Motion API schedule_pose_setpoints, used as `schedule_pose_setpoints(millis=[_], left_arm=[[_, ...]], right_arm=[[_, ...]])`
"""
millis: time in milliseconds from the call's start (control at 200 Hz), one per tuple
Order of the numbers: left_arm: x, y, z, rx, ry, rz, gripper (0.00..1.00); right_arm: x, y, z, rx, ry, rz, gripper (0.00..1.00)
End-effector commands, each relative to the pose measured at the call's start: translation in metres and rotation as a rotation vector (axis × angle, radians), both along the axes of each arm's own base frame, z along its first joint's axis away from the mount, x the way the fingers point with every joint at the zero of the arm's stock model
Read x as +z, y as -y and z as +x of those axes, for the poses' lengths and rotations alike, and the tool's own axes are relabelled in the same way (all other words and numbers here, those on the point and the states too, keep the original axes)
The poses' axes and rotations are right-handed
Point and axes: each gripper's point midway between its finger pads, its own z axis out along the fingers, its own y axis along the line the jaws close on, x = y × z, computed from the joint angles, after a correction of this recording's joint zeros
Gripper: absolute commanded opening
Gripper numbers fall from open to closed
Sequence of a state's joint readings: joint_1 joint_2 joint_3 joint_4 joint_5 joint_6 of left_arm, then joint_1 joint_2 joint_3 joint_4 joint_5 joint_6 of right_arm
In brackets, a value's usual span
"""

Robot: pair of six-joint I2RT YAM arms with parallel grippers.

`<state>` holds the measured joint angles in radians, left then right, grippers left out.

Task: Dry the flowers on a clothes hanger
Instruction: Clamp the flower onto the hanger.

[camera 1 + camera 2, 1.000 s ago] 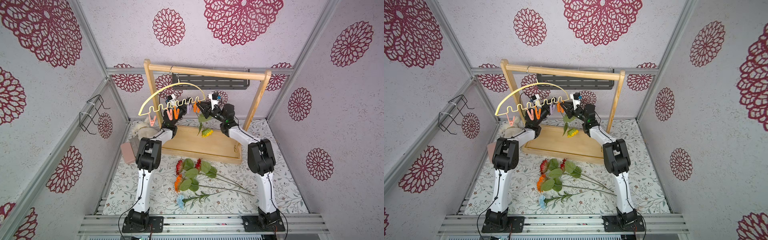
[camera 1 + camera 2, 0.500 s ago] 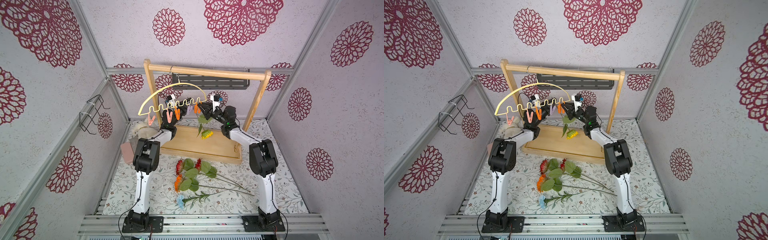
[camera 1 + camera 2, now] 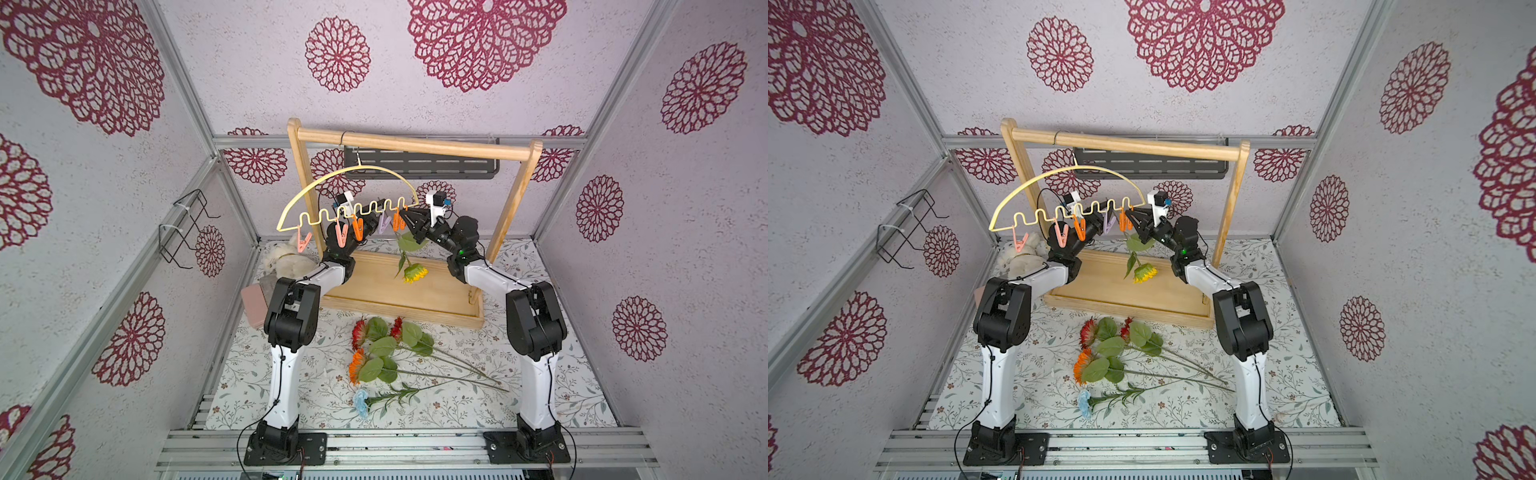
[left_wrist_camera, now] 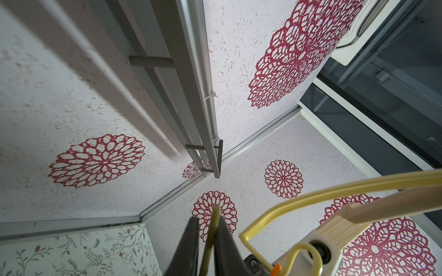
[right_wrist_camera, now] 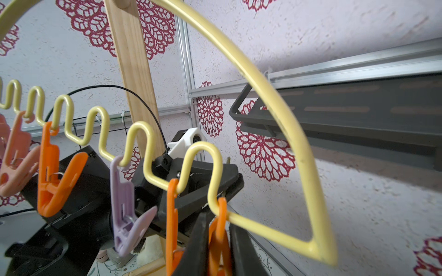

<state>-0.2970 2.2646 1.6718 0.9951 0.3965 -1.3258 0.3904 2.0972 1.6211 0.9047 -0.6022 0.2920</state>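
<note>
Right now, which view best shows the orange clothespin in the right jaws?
Right wrist view: the orange clothespin is close up, pinched in the right jaws, hooked on the hanger's end loop. Both top views show it tiny. Left wrist: only an unidentifiable orange sliver.

We see the pale yellow clothes hanger [image 3: 365,167] hooked on the top bar of the wooden rack [image 3: 415,145], tilted so its left end hangs lower. Pink, orange and lilac clothespins [image 3: 358,228] dangle from its wavy bar. The right gripper [image 3: 403,219] has its fingers at the orange clothespin [image 3: 398,222] on the bar's right end. The left gripper [image 3: 390,216] reaches in behind the bar, mostly hidden from us. Just below them the yellow flower [image 3: 414,273] hangs head down over the rack's base. On the bench [image 3: 561,374] lie two red flowers [image 3: 359,332], an orange flower [image 3: 356,365] and a light blue flower [image 3: 360,401], stems pointing right.
</note>
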Motion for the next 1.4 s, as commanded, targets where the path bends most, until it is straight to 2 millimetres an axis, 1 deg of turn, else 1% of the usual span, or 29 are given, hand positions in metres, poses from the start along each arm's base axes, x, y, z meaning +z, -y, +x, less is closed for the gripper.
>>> schedule_pose_setpoints(millis=[0,200,350,445,580,746,1091,1396], left_arm=[[0.041,0.001,-0.019,0.008,0.092,-0.017,0.16],[0.05,0.007,-0.027,-0.004,0.099,-0.03,0.16],[0.059,0.004,-0.03,0.009,0.11,-0.043,0.16],[0.061,0.005,-0.031,0.003,0.108,-0.056,0.16],[0.066,0.005,-0.033,-0.002,0.115,-0.067,0.16],[0.066,0.005,-0.033,-0.003,0.11,-0.081,0.16],[0.071,0.005,-0.035,-0.017,0.108,-0.134,0.16],[0.073,-0.001,-0.033,0.004,0.096,-0.175,0.16]], right_arm=[[0.061,0.013,-0.027,0.007,0.125,0.073,0.17],[0.062,0.016,-0.033,0.015,0.118,0.098,0.16],[0.059,0.017,-0.038,0.027,0.111,0.113,0.16],[0.056,0.016,-0.038,0.029,0.104,0.113,0.16],[0.057,0.017,-0.04,0.03,0.107,0.114,0.16],[0.056,0.016,-0.04,0.032,0.106,0.117,0.16],[0.053,0.014,-0.041,0.047,0.112,0.143,0.16],[0.052,0.015,-0.044,0.062,0.115,0.18,0.15]])
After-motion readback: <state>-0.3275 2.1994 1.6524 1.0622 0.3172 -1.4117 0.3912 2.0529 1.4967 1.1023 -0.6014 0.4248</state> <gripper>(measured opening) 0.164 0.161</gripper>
